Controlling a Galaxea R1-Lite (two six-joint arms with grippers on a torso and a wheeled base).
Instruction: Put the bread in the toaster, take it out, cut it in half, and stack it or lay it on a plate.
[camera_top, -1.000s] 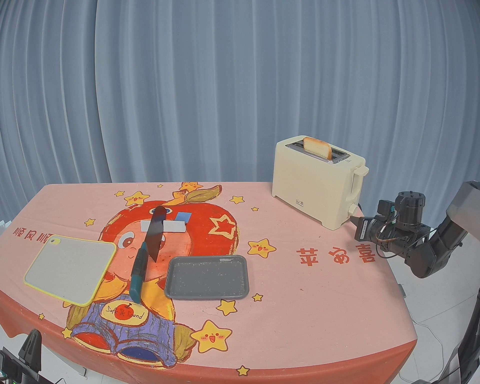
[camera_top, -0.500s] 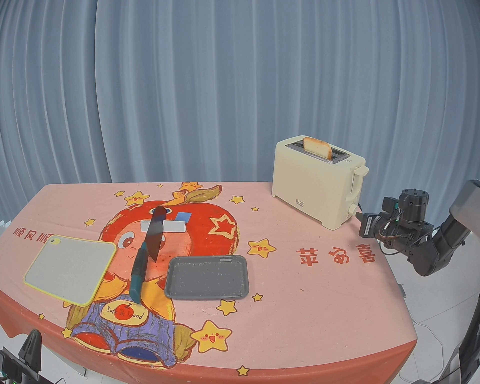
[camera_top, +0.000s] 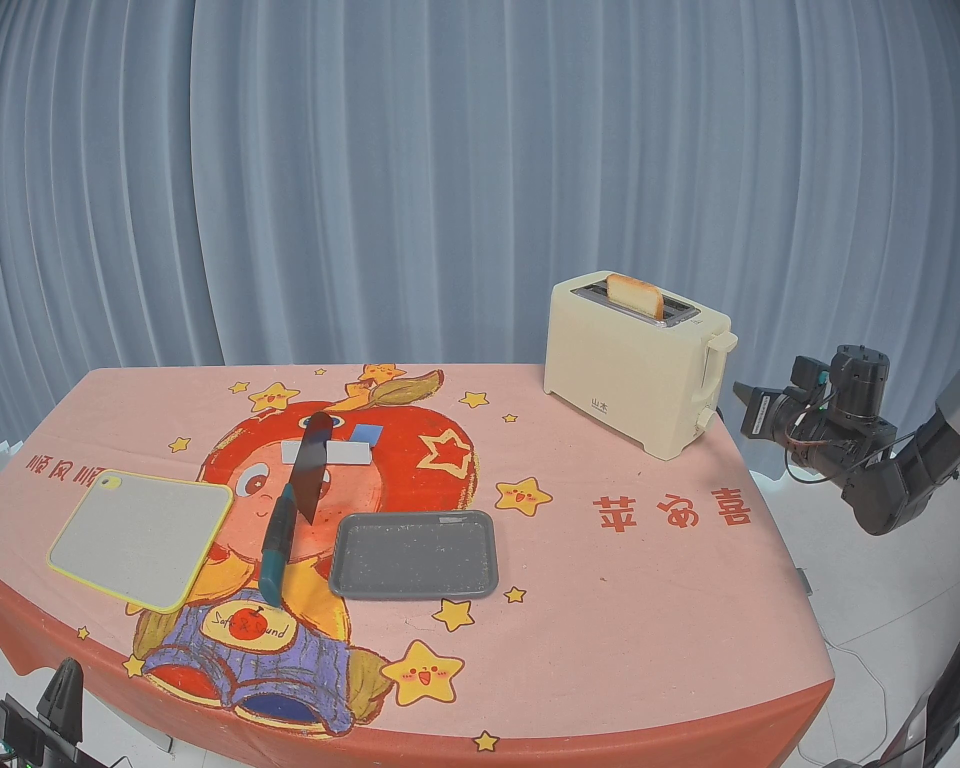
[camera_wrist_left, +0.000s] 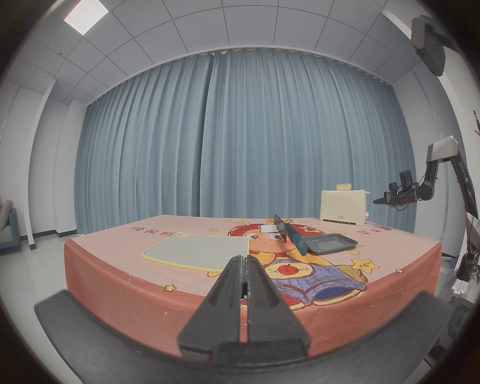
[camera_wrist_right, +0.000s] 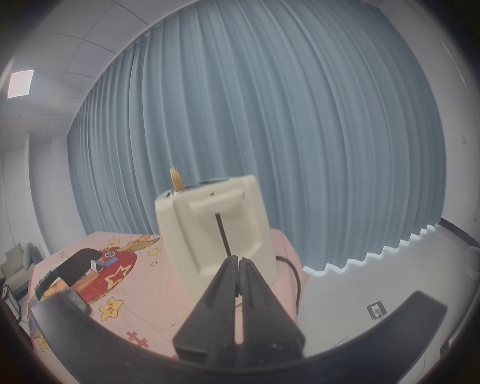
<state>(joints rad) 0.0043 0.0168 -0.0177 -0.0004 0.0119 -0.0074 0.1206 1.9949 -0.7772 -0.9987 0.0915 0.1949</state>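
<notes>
A cream toaster (camera_top: 640, 365) stands at the table's far right, and a toasted bread slice (camera_top: 635, 295) sticks up out of its slot. My right gripper (camera_top: 745, 392) hovers shut just off the toaster's lever end, beyond the table edge and below the side lever (camera_top: 722, 342), holding nothing. In the right wrist view the shut gripper (camera_wrist_right: 239, 272) faces the toaster (camera_wrist_right: 220, 230) with the bread (camera_wrist_right: 176, 179) on top. My left gripper (camera_wrist_left: 245, 285) is shut and empty, low in front of the table's near left side.
A yellow-rimmed cutting board (camera_top: 140, 538) lies at the front left. A knife (camera_top: 290, 510) with a teal handle rests beside it, its blade propped on a small white block (camera_top: 340, 452). A grey tray (camera_top: 415, 553) sits in the middle front.
My right gripper has risen and drawn back to the right, away from the toaster's lower end. The bread, toaster and left arm have not moved.
</notes>
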